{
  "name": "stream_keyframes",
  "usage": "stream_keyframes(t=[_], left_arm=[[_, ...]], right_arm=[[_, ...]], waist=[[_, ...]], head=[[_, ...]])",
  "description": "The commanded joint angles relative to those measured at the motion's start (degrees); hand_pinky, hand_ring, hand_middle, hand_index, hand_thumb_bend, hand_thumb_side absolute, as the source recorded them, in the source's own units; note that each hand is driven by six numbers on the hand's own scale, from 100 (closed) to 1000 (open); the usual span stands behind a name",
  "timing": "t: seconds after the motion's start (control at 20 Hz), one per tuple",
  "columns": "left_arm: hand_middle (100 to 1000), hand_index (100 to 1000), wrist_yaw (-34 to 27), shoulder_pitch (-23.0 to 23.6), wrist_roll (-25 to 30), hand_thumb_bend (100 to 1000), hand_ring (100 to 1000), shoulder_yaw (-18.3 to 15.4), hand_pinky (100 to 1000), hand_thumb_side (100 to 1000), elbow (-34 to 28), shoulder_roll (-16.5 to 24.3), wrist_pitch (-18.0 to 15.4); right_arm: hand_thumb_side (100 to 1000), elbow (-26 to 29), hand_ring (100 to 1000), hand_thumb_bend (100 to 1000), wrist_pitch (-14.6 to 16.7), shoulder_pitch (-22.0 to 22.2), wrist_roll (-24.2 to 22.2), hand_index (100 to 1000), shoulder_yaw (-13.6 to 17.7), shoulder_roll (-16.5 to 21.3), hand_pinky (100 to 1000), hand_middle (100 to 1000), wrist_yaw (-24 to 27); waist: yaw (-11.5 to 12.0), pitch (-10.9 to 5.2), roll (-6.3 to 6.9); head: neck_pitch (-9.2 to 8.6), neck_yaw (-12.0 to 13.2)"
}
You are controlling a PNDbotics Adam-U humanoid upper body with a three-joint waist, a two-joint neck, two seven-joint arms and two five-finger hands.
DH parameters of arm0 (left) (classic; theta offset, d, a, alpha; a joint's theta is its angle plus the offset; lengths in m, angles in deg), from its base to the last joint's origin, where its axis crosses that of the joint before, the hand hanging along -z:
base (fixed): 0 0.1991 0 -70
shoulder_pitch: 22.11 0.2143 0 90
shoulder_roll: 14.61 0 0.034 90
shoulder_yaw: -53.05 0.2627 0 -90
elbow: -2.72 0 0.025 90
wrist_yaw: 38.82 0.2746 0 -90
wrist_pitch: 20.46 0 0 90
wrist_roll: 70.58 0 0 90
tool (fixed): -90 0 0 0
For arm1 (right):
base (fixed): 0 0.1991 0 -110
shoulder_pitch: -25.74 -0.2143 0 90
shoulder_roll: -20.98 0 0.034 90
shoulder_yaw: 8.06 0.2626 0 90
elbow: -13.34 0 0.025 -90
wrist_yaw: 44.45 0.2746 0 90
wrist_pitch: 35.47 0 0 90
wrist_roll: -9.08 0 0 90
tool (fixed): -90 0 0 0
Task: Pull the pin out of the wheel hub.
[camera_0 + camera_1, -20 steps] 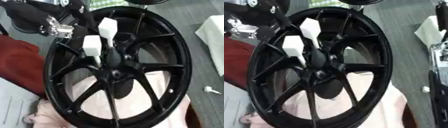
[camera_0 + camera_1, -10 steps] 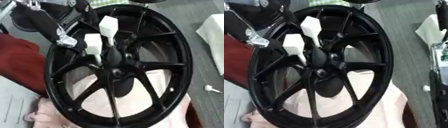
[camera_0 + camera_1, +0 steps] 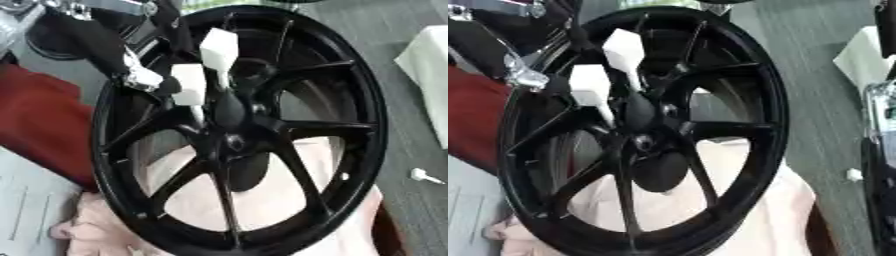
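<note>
**Left hand open beside hub pins**

Black wheel (image 3: 241,130) lies mid-view on a pale cloth (image 3: 262,200); two white pins (image 3: 219,50) stick up from the hub (image 3: 229,112). Left hand (image 3: 131,65) is at the nearer pin (image 3: 188,85), upper left. Can't tell whether the fingers are round it or holding anything. Right hand partly seen at the right edge. Advice: grip the pin low, pull straight along its axis, w/o twisting against spokes.

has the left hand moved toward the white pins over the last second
Yes. The left hand has moved right across the wheel rim, close beside the nearer white pin.
</note>
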Motion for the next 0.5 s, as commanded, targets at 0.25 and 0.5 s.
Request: stream_keyframes(t=[0.25,0.5], left_arm=[[701,854,1.69,-0.45,0.15,413,817,0.17,849,830,0.39,-0.23,0.62],[700,853,2.45,0.04,0.99,429,815,0.47,843,848,1.43,-0.85,-0.47]], right_arm=[[567,0.47,1000,100,0.09,-1.02,-0.27,839,-0.13,0.65,864,806,0.51],[568,0.54,1000,100,0.16,-1.12,-0.39,840,-0.3,0.6,864,806,0.84]], waist=[[-0.36,-1.78,0.44],[-0.66,-1.62,0.39]], head=[[0.25,0.8],[0.28,1.11]])
